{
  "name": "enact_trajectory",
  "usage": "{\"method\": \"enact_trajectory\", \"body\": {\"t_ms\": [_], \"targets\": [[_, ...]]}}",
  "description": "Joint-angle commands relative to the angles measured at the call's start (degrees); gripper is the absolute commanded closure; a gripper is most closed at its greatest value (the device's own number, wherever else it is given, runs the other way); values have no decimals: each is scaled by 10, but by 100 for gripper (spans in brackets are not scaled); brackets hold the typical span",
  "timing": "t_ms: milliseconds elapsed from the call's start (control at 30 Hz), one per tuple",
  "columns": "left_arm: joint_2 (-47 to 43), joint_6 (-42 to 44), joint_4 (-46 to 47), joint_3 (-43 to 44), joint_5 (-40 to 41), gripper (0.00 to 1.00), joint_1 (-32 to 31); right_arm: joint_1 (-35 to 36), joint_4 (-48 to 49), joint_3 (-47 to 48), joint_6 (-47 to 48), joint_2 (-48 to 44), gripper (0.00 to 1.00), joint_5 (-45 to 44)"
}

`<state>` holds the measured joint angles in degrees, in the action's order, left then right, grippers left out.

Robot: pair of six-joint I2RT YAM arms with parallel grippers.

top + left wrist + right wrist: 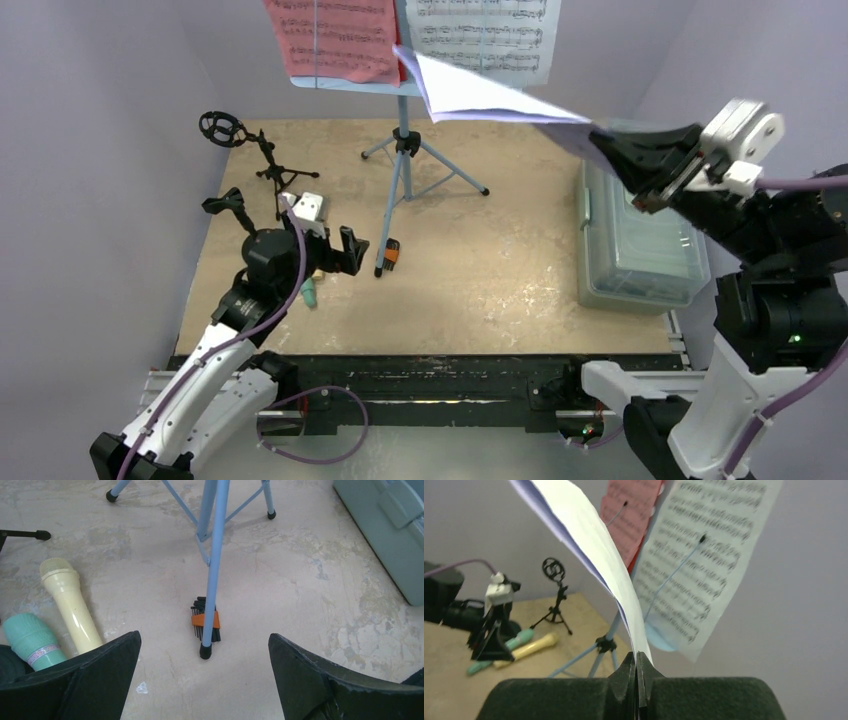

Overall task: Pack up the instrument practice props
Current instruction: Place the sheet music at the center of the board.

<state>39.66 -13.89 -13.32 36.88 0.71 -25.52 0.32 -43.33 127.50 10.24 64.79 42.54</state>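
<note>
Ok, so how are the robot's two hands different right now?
The left hand is wide open and holds nothing; the right hand is pinched shut on a purple sheet-music page. The left hand is down low over the table, facing the light-blue tripod; the right hand is high in the air. Both have two black fingers.

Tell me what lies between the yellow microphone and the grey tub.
Left wrist view: the blue tripod's leg and a hex-key set sit between the yellow microphone and the tub.
</note>
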Motion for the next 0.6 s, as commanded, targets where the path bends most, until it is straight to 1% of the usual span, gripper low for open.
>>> {"method": "enact_trajectory", "body": {"t_ms": [0,133,367,467,567], "targets": [[-16,9,48,-10,-59,1,3,-1,-111,-84,109,-52,100,84],[-20,10,64,-15,-92,2,3,-1,-119,-163,108,-80,100,93],[-23,8,78,-19,-126,3,3,-1,-73,-274,39,-96,100,135],[-21,5,97,-25,-164,3,3,-1,-55,-318,10,-96,100,152],[-14,-11,148,-43,-232,4,3,-1,-29,-359,-27,-97,100,174]]}}
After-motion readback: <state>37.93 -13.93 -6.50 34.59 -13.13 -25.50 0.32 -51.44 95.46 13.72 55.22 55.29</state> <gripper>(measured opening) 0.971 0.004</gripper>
